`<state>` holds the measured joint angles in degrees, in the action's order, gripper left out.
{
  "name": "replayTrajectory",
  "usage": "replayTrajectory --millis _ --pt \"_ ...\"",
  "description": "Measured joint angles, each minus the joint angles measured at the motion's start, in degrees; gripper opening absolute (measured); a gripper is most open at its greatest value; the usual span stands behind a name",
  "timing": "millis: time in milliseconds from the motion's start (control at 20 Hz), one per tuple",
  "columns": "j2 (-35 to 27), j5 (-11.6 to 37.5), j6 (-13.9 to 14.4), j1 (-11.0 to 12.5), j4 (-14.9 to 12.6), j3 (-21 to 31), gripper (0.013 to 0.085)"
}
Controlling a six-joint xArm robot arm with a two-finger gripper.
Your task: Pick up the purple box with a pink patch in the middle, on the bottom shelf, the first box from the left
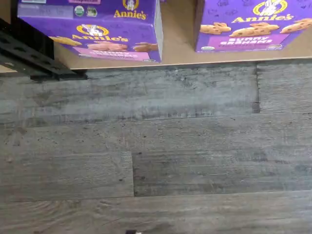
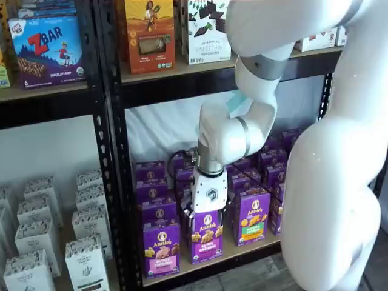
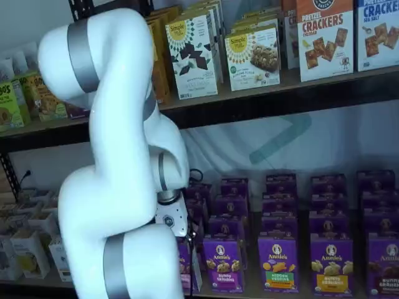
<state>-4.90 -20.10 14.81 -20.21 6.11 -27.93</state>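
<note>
1. Purple box (image 2: 161,247) with pink patch upright at the front left end of the bottom shelf (image 2: 242,250); front edge also seen from the wrist camera (image 1: 105,29).
2. Just beside it to the right, a second purple box (image 2: 206,236) with a purple patch.
3. Gripper (image 2: 208,213) hanging low in front of that second box, white body above; fingers hard to make out against the boxes, spread wide apart, nothing grasped.
4. Grey plank floor (image 1: 156,156) below the shelf edge.
</note>
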Motion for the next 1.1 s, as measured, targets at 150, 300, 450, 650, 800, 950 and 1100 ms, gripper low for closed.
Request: replayTrajectory --millis 150,300,450,650,800,950,1100 --pt "-2.67 1.48 -0.19 0.39 -0.27 -0.96 0.0850" --pt "-5.07 4.01 -3.01 0.36 2.52 -1.46 0.0850" --pt "-7.65 4.60 -5.64 0.31 5.29 -2.82 0.0850" --pt "-11.03 7.43 -10.34 -0.11 10.33 -4.53 0.0850" --pt "-13.26 8.73 -9.06 0.49 8.37 -6.32 0.0850" --pt "-15.51 8.49 -5.97 1.34 4.33 -8.90 0.0850" --pt "-17.77 7.20 -6.26 1.67 4.32 -11.86 0.0850"
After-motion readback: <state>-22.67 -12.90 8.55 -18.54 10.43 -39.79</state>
